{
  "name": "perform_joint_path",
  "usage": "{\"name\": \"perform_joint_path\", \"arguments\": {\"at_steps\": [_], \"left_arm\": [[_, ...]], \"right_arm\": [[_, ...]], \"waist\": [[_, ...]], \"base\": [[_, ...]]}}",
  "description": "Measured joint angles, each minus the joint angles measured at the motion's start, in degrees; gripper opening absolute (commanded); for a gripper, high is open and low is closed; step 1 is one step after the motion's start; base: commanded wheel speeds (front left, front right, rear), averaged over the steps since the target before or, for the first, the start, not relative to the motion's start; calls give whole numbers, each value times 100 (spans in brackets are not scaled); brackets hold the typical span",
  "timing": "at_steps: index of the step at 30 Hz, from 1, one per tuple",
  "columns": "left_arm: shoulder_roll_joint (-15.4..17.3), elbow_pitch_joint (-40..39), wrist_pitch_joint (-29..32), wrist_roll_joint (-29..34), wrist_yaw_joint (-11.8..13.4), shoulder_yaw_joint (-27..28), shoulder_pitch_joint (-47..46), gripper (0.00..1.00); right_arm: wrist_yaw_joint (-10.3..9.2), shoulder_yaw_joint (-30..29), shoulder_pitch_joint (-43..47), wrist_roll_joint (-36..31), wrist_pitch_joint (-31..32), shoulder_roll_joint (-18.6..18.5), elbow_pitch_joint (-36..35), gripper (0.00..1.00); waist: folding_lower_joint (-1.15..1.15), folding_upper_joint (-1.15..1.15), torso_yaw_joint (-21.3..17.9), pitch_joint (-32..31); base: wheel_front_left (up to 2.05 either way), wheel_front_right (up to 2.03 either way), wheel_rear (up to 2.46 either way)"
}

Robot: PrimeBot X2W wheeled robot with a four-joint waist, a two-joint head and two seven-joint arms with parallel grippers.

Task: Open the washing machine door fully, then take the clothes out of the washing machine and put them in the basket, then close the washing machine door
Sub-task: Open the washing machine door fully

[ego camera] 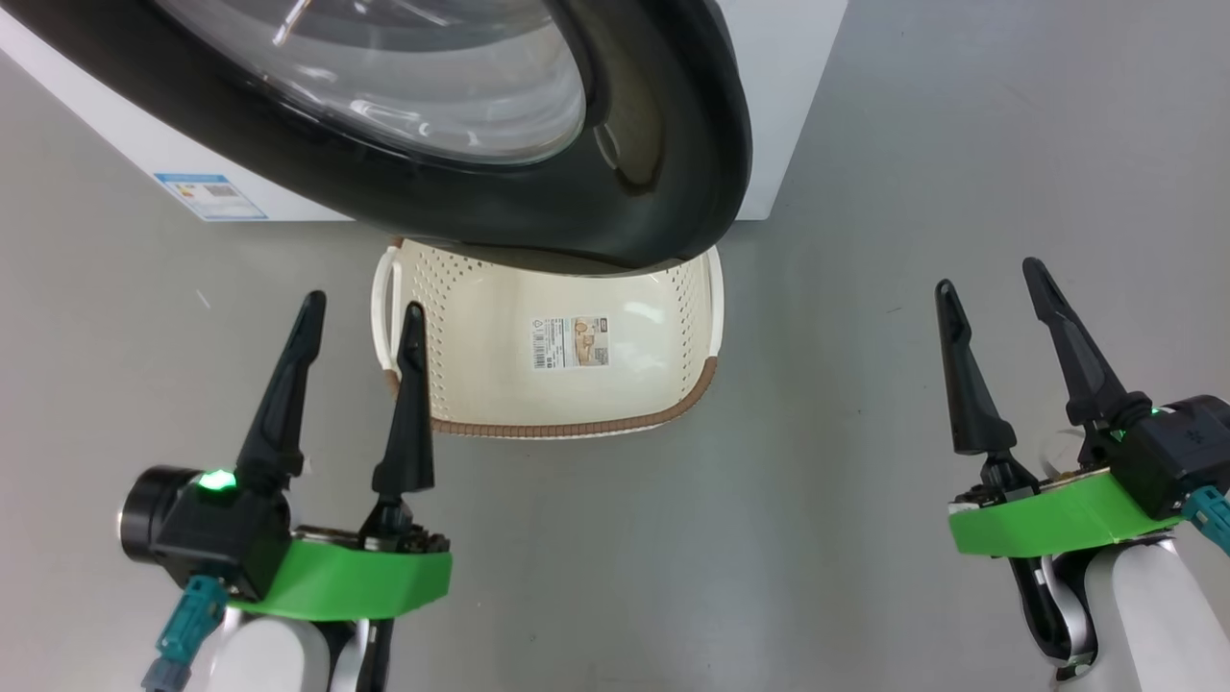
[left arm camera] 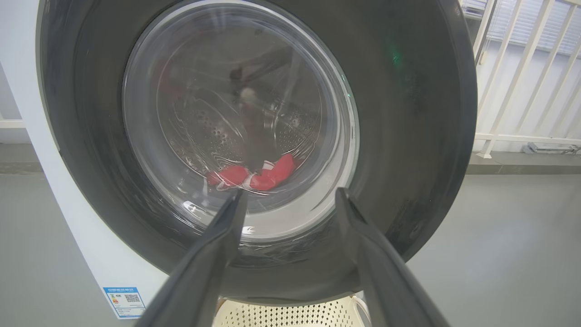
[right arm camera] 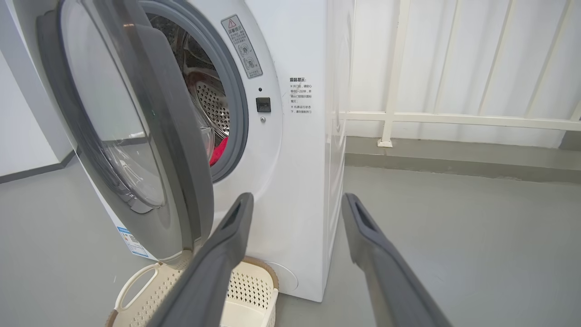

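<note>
The left gripper (ego camera: 365, 303) and right gripper (ego camera: 990, 274) hung empty, fingers spread, before the partly open glossy black-rimmed round glass door (ego camera: 673, 144) above the cream perforated plastic basket (ego camera: 480, 336); red fabric clothes (left arm camera: 268, 175) lay inside the white boxy washing machine (right arm camera: 295, 181).

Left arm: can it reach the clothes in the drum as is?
Probably not. The washing machine door, only part open, stands between the left fingers and the clothes, seen through its glass.

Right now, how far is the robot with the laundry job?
Done: the washing machine door stands partly open. In hand: nothing; the left gripper and right gripper are open and empty. Left: swing the door fully open, move the red clothes from the drum into the empty basket, close the door.
</note>
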Motion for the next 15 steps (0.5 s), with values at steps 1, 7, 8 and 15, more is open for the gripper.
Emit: {"name": "perform_joint_path", "arguments": {"at_steps": [1, 7, 8, 15], "left_arm": [[0, -11, 0, 15, 0, 0, 0, 100], [-2, -40, 0, 16, 0, -7, 0, 100], [-2, -44, 0, 16, 0, -10, -1, 100], [-8, -68, 0, 25, 0, -46, -3, 100]], "right_arm": [[0, 15, -39, -7, -1, -2, 1, 27], [0, 174, -398, 148, 45, 0, 71, 0], [0, 180, -503, 338, 102, -1, 97, 0], [-1, 227, -1302, 2482, 928, -19, 435, 0]], "waist": [[0, 0, 6, 10], [0, 0, 32, 43], [0, 0, 42, 51], [0, 0, 132, 122]], "base": [[0, 0, 0], [0, 0, 0], [0, 0, 0], [0, 0, 0]]}}
